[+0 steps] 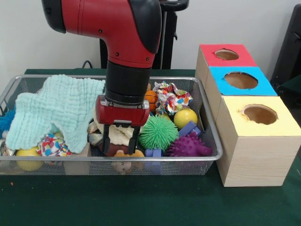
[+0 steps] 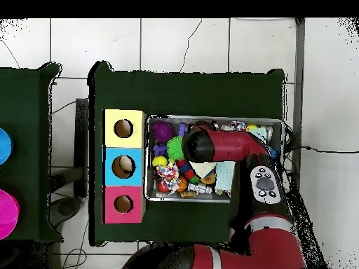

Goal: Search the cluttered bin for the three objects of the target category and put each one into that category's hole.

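The wire mesh bin [image 1: 214, 136] holds a heap of toys. My gripper [image 1: 120, 140] is lowered into its front middle. The fingers [image 1: 106, 139] stand apart, open, around a cream and brown toy [image 1: 120, 135]. To its right lie a green spiky ball [image 1: 158, 132], a purple spiky ball [image 1: 189, 145], a yellow ball [image 1: 185, 117] and a blue block [image 1: 189, 128]. A mint cloth [image 1: 56, 110] covers the left part. Three boxes with round holes stand beside the bin: red [image 1: 226, 54], blue [image 1: 241, 80], yellow [image 1: 259, 114]. In the overhead view the arm [image 2: 217, 146] hides the gripper over the bin [image 2: 210, 118].
An orange ball [image 1: 151, 99] and a crinkled multicoloured ball [image 1: 171, 99] lie behind the gripper. Another yellow ball [image 1: 28, 157] and a patterned ball [image 1: 52, 145] lie under the cloth's edge. In the overhead view the boxes [image 2: 123, 167] stand left of the bin.
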`<state>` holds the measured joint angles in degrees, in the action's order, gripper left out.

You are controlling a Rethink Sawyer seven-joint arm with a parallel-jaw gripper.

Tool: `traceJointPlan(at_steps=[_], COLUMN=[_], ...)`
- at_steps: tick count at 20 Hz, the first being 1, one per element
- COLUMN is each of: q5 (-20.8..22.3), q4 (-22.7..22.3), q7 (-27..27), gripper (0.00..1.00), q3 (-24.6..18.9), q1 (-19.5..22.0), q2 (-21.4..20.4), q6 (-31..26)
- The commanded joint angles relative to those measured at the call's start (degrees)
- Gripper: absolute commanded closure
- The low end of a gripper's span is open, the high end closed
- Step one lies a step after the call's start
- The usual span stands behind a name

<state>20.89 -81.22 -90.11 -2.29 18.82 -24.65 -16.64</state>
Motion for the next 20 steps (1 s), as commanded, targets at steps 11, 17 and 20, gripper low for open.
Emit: traceJointPlan(at_steps=[11,17,20], q5=[-2.7,0.6,1.6], q4=[-5.0,-6.3,-7.7], q7=[-7.8,-8.5,-9.0], gripper=[0.00,0.00,0.00], q3=[-3.7,-6.7,-7.6], q1=[0.9,3.9,5.0], q2=[4.6,5.2,5.1], q6=[-0.7,13.0,17.4])
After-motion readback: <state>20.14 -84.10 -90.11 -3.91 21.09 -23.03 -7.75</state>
